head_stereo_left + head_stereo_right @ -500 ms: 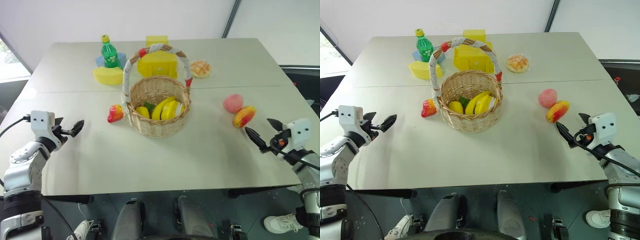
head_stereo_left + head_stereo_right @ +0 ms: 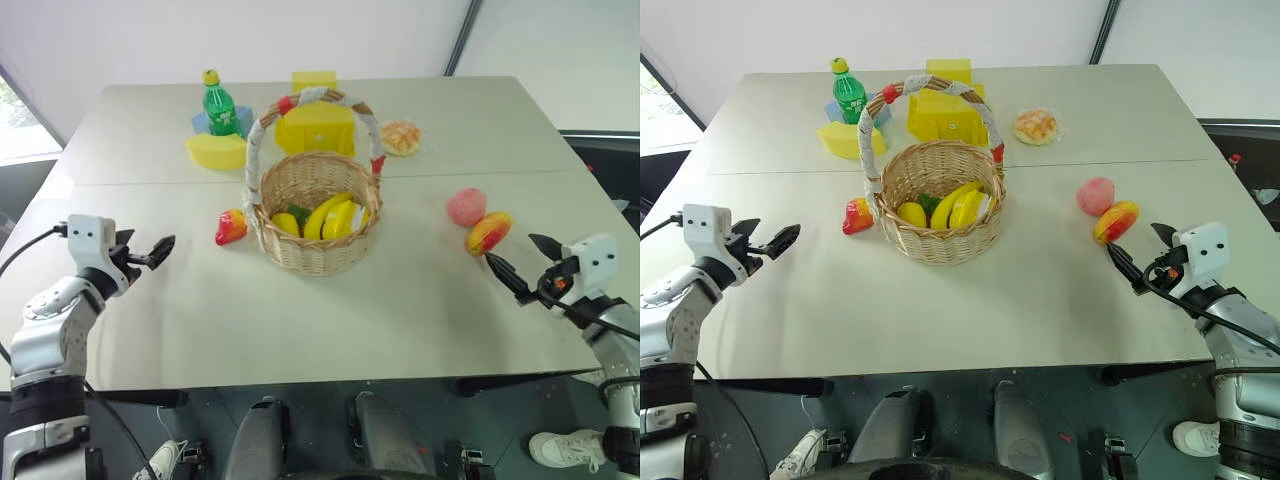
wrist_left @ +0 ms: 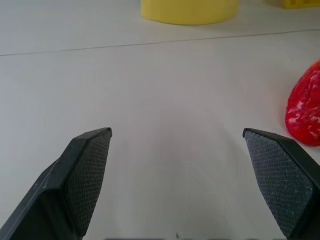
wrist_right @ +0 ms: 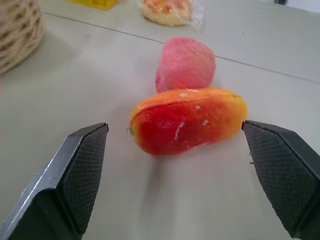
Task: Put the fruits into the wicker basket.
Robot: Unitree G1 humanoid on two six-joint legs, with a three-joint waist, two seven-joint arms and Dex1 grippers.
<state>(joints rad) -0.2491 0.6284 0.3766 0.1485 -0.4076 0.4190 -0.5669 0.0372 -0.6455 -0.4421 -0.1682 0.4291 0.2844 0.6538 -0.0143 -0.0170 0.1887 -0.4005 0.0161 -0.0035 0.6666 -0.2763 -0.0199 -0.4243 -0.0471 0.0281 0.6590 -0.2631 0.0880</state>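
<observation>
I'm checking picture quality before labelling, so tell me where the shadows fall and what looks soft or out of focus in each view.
Left eye view: even, soft light, faint shadow under the wicker basket, no glare. Right wrist view: mango fairly sharp with a soft shadow beneath, peach and bread bun blurrier behind. Left wrist view: fingertips crisp, small red-and-yellow fruit slightly soft.
</observation>
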